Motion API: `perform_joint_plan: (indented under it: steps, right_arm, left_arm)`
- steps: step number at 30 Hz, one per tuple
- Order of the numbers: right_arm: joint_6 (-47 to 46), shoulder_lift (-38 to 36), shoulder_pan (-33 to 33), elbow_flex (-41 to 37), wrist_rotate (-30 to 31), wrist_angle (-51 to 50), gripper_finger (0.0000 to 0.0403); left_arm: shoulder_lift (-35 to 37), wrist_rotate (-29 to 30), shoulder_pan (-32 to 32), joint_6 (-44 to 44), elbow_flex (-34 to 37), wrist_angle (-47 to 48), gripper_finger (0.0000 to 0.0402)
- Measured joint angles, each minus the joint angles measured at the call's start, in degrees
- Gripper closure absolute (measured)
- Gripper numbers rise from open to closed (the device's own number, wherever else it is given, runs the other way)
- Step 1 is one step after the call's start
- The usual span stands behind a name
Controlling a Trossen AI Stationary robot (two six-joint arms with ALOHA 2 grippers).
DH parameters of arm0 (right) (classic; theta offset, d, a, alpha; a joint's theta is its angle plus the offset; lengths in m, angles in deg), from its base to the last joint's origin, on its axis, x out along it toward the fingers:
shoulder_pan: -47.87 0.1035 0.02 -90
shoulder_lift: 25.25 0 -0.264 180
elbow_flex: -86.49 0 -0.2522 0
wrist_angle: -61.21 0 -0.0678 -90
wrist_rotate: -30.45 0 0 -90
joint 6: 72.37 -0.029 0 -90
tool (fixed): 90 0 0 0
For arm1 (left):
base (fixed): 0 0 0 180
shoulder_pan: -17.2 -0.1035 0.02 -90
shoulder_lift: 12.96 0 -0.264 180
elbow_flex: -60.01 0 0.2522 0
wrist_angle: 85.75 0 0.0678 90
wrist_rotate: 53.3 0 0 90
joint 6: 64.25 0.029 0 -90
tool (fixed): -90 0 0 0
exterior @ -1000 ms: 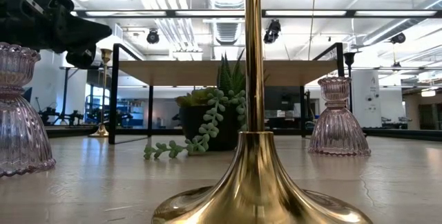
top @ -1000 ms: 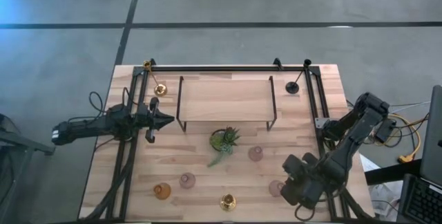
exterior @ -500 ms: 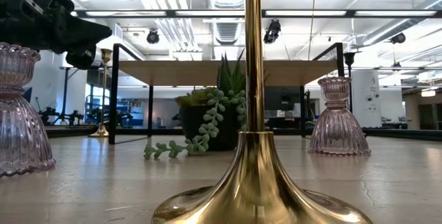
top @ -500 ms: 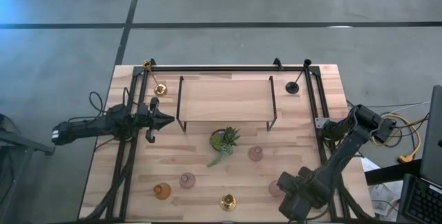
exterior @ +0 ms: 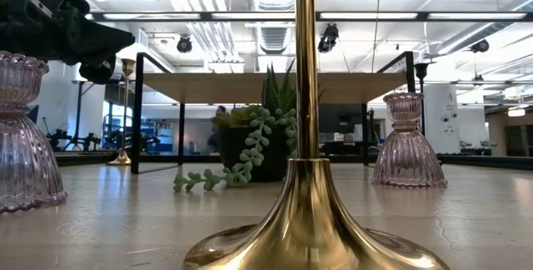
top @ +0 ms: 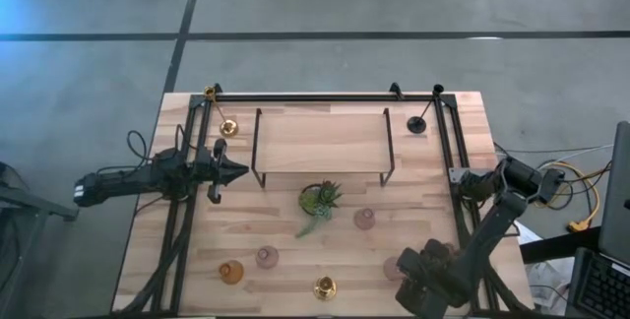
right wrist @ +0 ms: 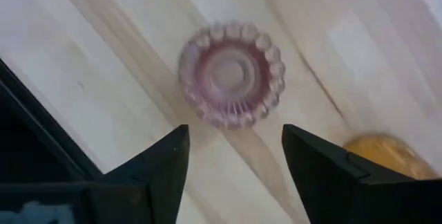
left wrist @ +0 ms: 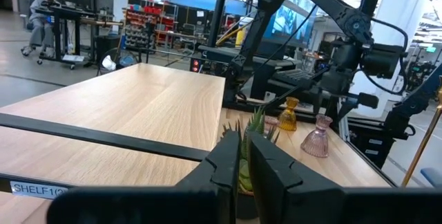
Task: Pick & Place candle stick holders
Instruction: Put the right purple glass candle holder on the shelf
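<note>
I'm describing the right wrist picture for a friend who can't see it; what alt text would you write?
Seen from straight above, a pale pink ribbed glass holder stands on a light wooden table, beyond the open right gripper, whose two dark fingers frame it from the picture's lower edge. Part of an amber holder shows at the right edge.

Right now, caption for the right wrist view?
Open right pincer poised above a pale pink glass candle holder, amber holder alongside.
</note>
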Motion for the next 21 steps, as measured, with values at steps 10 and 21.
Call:
perform_joint_plan:
  steps: [10,21]
  right_arm:
    - [-0.2,2.1,0.7,-2.9,3.0,3.4,0.0147]
    - [-0.2,3.7,0.8,-4.0,10.3,7.6,0.0168]
  left_arm:
    - [0.0,0.0,0.0,0.0,0.0,0.2,0.0367]
    - [0.0,0.0,0.0,0.0,0.0,0.4,0.0367]
